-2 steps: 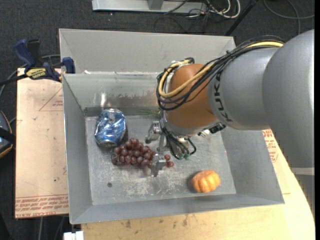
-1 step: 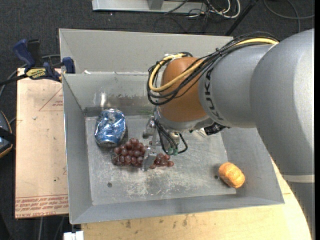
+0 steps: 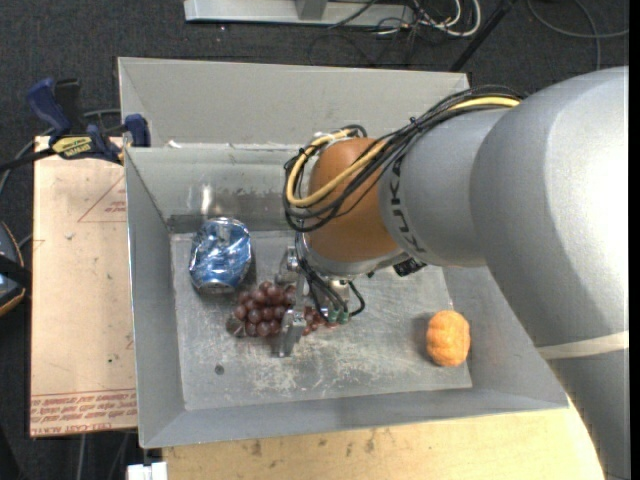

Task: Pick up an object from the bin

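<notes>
Dark purple bunch of grapes (image 3: pixel 262 308) sat left of centre in the grey metal bin (image 3: pixel 330 373), gripper (image 3: pixel 300 323) down on its right end. Couldn't tell how open it was. The bunch ran roughly left-right. Probably light and knobbly, so I'd pinch across the middle. Crumpled blue can (image 3: pixel 220 256) was just beside, lumpy orange ball (image 3: pixel 447 338) well apart.

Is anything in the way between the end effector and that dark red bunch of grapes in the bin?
Nothing visible. The end effector sits at the right edge of the dark red grape bunch; the crumpled blue can lies on its other side.
</notes>
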Controlling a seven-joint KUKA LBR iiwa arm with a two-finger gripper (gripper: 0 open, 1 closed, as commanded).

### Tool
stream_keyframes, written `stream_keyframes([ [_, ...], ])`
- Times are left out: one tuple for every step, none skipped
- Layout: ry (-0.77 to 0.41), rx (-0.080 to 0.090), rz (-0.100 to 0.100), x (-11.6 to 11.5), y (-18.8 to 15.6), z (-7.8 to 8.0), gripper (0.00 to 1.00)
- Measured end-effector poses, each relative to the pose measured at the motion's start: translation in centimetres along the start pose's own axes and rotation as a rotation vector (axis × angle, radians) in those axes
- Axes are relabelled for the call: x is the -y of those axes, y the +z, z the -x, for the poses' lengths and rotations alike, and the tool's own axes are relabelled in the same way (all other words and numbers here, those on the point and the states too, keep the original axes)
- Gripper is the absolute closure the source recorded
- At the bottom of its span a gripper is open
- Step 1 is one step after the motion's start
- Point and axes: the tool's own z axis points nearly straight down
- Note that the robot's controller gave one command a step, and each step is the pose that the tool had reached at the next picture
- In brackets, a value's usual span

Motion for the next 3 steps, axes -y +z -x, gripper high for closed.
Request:
stream_keyframes([
  [0.157,0.005,-0.001,-1.31,-0.14,1.22,1.00],
  [0.157,0.005,-0.001,-1.31,-0.14,1.22,1.00],
  [0.157,0.004,-0.001,-1.29,-0.38,1.13,1.00],
])
